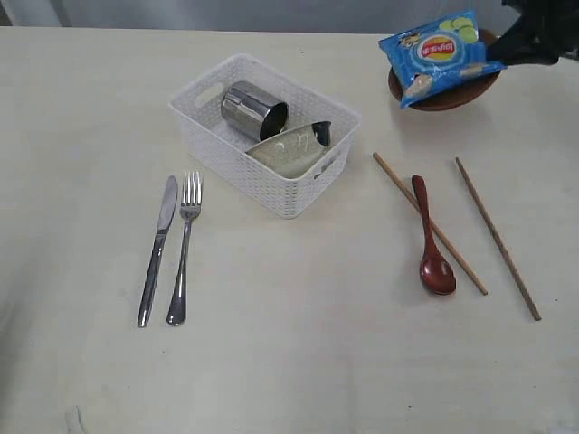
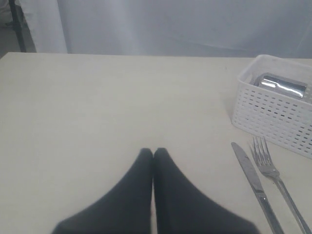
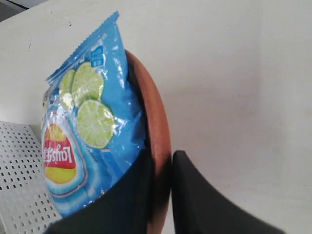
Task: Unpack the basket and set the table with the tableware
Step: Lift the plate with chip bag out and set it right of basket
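The white basket (image 1: 271, 194) stands on the table (image 1: 298, 353) and holds a steel cup (image 1: 253, 110) on its side and a tilted cream bowl (image 1: 288, 152). Left of it lie the knife (image 1: 157, 249) and fork (image 1: 184, 244). To the right lie a red-brown spoon (image 1: 431, 240) and two chopsticks (image 1: 466, 271) (image 1: 498, 238). At the far right my right gripper (image 3: 163, 156) is shut on the rim of the brown plate (image 3: 158, 122), which carries a blue chip bag (image 3: 87, 122). My left gripper (image 2: 153, 151) is shut and empty over bare table, left of the knife (image 2: 251, 175).
The chip bag (image 1: 441, 50) covers most of the plate (image 1: 448, 98). The spoon's handle lies across the left chopstick. A pale curtain runs behind the table's far edge. The basket (image 2: 273, 112) is right of the left gripper.
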`<state>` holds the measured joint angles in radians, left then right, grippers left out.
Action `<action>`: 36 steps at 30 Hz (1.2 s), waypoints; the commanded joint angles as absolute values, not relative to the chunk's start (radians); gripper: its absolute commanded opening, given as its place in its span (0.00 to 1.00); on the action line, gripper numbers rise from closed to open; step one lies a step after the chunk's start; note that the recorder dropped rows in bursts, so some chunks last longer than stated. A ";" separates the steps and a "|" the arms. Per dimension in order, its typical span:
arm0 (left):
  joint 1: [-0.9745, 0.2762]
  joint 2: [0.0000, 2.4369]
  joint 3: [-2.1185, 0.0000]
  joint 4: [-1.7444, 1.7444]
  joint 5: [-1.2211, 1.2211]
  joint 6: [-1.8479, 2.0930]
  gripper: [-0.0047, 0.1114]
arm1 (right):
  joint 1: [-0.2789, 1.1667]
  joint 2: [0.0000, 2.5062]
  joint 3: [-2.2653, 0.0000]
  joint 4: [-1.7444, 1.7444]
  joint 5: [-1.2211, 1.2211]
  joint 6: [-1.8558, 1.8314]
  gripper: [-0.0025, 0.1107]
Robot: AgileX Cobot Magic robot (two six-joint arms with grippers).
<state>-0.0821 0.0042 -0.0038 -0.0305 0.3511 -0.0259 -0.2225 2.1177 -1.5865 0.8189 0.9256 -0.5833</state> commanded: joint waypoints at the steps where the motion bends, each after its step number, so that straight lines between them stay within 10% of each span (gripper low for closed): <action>1: -0.079 0.000 0.000 -0.031 0.343 -0.023 0.04 | -0.238 2.173 -1.529 0.944 0.890 -0.697 0.02; 24: -0.079 0.000 0.000 -0.031 0.343 -0.023 0.04 | -0.242 2.252 -1.516 0.853 0.734 -0.672 0.03; 31: -0.079 0.000 0.000 -0.031 0.343 -0.023 0.04 | -0.242 2.252 -1.516 0.851 0.750 -0.670 0.39; 36: -0.079 0.000 0.000 -0.031 0.343 -0.023 0.04 | -0.242 2.229 -1.521 0.853 0.762 -0.669 0.37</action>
<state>-0.0821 0.0042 -0.0038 -0.0305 0.3511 -0.0259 -0.2361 2.2537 -1.5154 0.8575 0.7530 -0.6643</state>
